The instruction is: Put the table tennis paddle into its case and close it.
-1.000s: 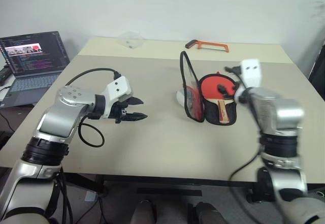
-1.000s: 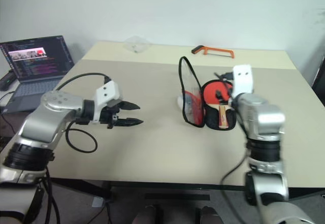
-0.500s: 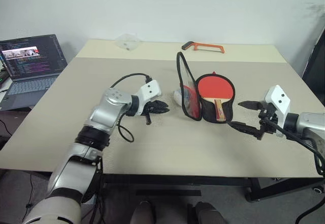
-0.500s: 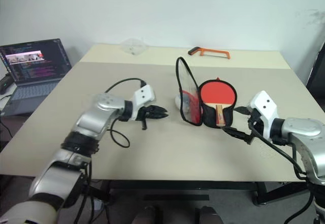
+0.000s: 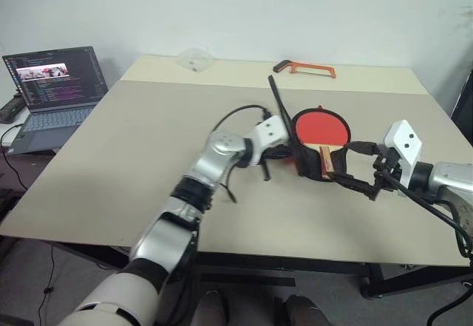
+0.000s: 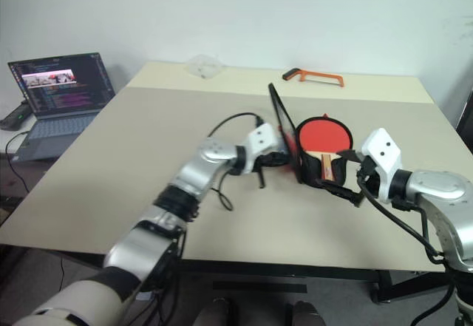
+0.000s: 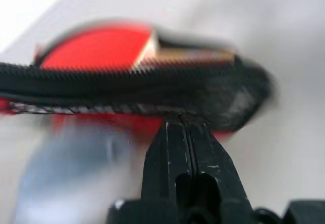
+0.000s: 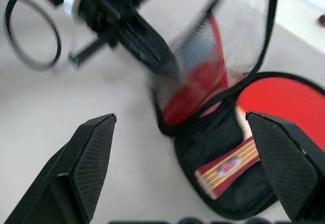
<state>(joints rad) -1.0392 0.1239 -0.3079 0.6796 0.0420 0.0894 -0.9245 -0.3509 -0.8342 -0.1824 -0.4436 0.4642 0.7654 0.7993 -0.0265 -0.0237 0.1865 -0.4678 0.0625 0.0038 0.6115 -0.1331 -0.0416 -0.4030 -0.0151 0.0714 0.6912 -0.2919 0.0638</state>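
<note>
The case (image 5: 311,169) lies open near the table's middle, its mesh-lined lid (image 5: 278,107) standing nearly upright. The table tennis paddle (image 5: 319,127) rests in the lower half, red face up, with its wooden handle (image 8: 233,164) pointing toward me. My left gripper (image 5: 287,148) reaches across from the left. It is shut, and its tips (image 7: 183,126) sit against the lid's zipper rim (image 7: 101,79) on the outer side. It pinches no fabric. My right gripper (image 5: 338,162) stands open just to the right of the case's handle end, holding nothing.
An open laptop (image 5: 55,82) sits on a side table at far left. An orange hacksaw (image 5: 304,67) and a clear plastic piece (image 5: 194,60) lie along the table's far edge. Bare tabletop (image 5: 133,148) stretches left of the case.
My left arm swung right across the table to the case lid, and its gripper shut. My right gripper drew back off the paddle to the case's right side, staying open. The camera shifted.
</note>
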